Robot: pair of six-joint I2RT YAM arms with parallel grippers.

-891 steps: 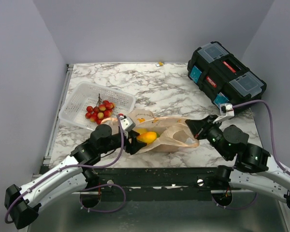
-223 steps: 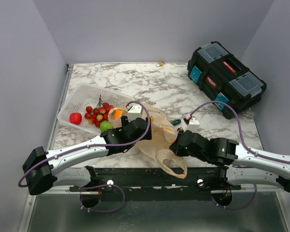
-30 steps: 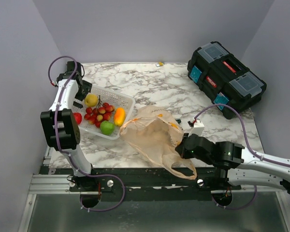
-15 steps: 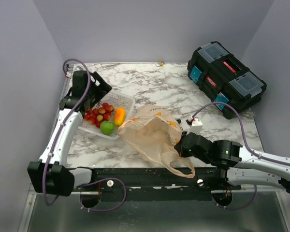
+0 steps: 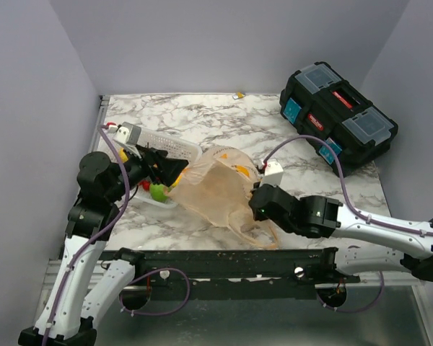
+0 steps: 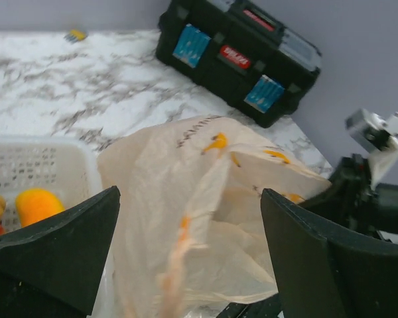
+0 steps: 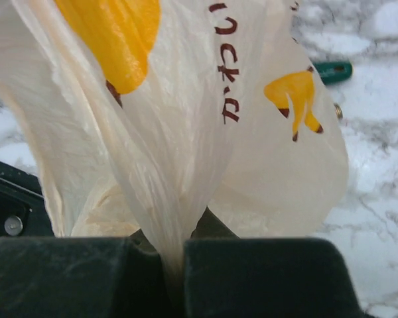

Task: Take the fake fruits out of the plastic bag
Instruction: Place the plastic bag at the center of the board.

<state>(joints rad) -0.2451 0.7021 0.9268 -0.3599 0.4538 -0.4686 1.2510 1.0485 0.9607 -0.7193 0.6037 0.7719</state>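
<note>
Left of the plastic bag (image 5: 216, 191) clenched by the right gripper (image 5: 258, 205), the left gripper (image 6: 189, 218) returns gaping and empty, fake fruits (image 6: 36, 204) seemingly out.

Peach-beige bag (image 5: 218, 193) w/ yellow prints, blk toolbox (image 5: 338, 115), grey-veined white table (image 5: 224, 122).

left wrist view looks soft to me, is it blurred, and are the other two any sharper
Left wrist: the bag is smeared and soft, the fingers are dark, featureless shapes, the toolbox is somewhat crisper. Right wrist: sharper, the bag's print is readable and light glows through the film. Top: even light, soft shadows, no glare.
</note>
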